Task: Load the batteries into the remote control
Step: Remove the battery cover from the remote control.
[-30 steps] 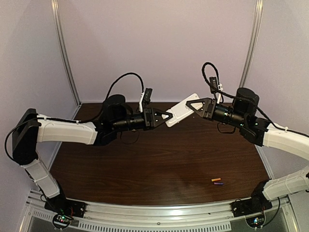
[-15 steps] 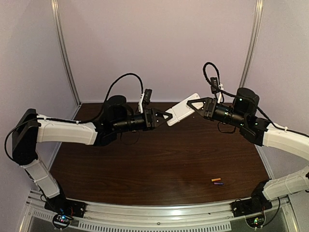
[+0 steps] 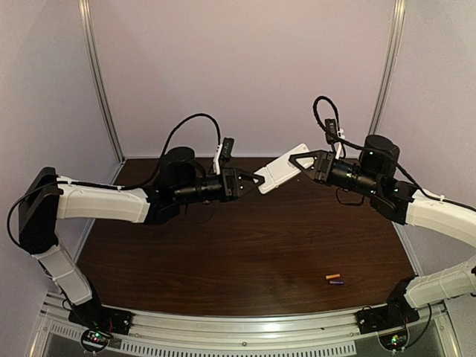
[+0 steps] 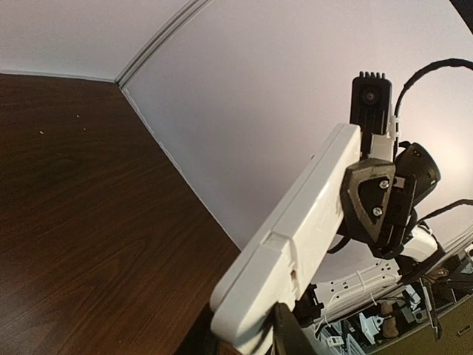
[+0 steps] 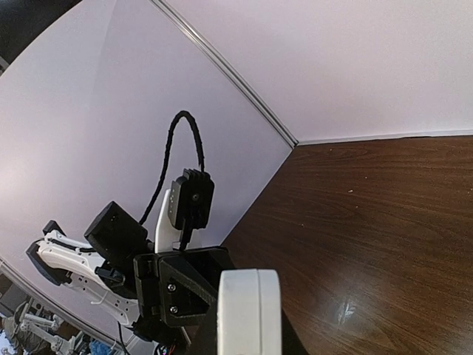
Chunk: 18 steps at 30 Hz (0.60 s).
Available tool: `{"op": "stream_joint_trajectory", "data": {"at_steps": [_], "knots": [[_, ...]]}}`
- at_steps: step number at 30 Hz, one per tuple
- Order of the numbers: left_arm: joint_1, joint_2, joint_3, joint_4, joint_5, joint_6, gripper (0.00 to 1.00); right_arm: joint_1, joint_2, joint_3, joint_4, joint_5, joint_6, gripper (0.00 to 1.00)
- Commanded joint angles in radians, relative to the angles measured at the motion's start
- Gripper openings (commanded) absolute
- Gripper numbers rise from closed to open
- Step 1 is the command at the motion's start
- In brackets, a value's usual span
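The white remote control (image 3: 279, 172) hangs in the air over the back of the table, tilted, held at both ends. My left gripper (image 3: 257, 181) is shut on its lower left end, and dark fingers show on both sides of the remote control (image 4: 310, 214) in the left wrist view. My right gripper (image 3: 298, 163) is shut on the upper right end. In the right wrist view the remote control (image 5: 249, 310) is seen edge-on between the jaws. The orange battery (image 3: 333, 277) and the purple battery (image 3: 338, 282) lie side by side on the table at the front right, far from both grippers.
The dark wooden table (image 3: 238, 245) is walled by pale panels at the back and sides. A metal rail (image 3: 245, 327) runs along the near edge, by the arm bases. A black cable (image 3: 323, 111) loops above the right wrist.
The left jaws widened a little half a second ago and have closed again on the remote's lower end. The remote, the right arm and the batteries stay where they were.
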Motion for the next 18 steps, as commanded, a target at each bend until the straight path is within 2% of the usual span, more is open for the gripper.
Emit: {"op": "stream_joint_trajectory", "data": {"at_steps": [1, 7, 18], "knots": [[0.007, 0.006, -0.022, -0.028, -0.017, 0.024, 0.11, 0.004, -0.031, 0.046, -0.067, 0.108, -0.051, 0.00], [0.006, 0.008, -0.026, -0.005, -0.008, 0.021, 0.13, 0.002, -0.036, 0.038, -0.098, 0.153, -0.062, 0.00], [0.006, 0.002, -0.056, 0.081, 0.018, 0.007, 0.00, -0.027, -0.029, 0.045, -0.140, 0.180, -0.080, 0.00]]}}
